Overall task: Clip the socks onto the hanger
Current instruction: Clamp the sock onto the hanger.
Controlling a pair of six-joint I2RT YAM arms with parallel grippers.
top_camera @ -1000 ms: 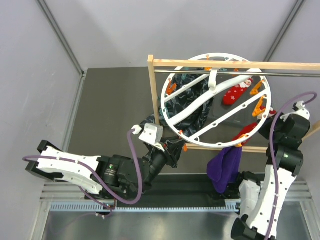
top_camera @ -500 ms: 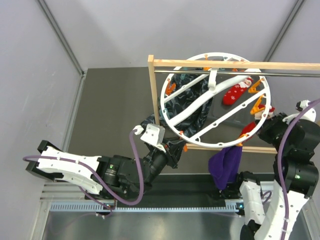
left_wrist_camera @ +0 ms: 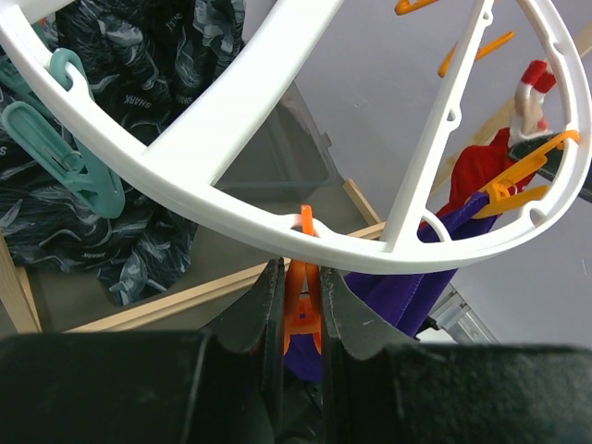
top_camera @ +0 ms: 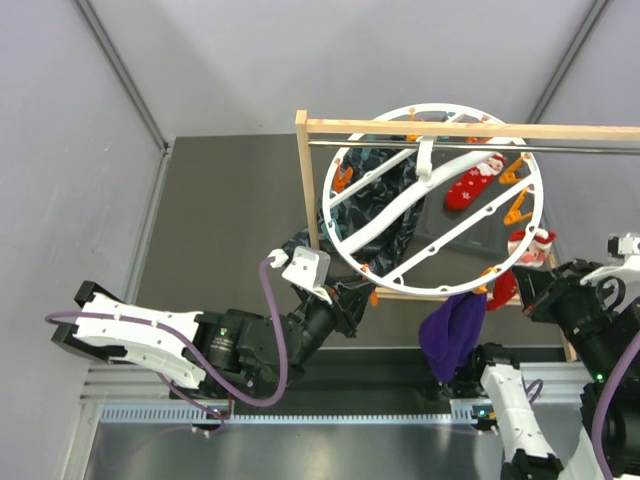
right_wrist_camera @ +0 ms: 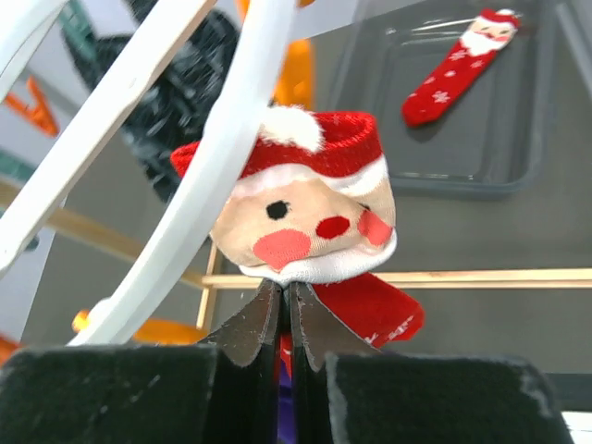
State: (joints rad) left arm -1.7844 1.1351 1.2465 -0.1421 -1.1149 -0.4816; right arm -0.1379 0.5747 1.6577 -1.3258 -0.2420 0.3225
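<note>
- Socks: the red Santa sock (right_wrist_camera: 305, 213) is sitting just beside the hanger's (top_camera: 385, 222) right rim, toward the bench's right edge.
- Right gripper (right_wrist_camera: 282, 298) is pinching this sock, its fingers pressed fully together on the fabric.
- Left gripper (left_wrist_camera: 301, 282) is squeezing an orange clip (left_wrist_camera: 298, 313) on the near rim, its fingers almost meeting around it.
- Purple sock (top_camera: 450, 335) and dark patterned garment (left_wrist_camera: 129, 55) are hanging from the ring.
- Hanger is hanging from the metal rod (top_camera: 560, 148) of the wooden rack (top_camera: 301, 180).
- Second red sock (right_wrist_camera: 458, 69) is lying in a clear tray (right_wrist_camera: 509, 129).
- Bench (top_camera: 230, 220) is showing a dark grey top; pale grey walls (top_camera: 300, 50) are enclosing it.
</note>
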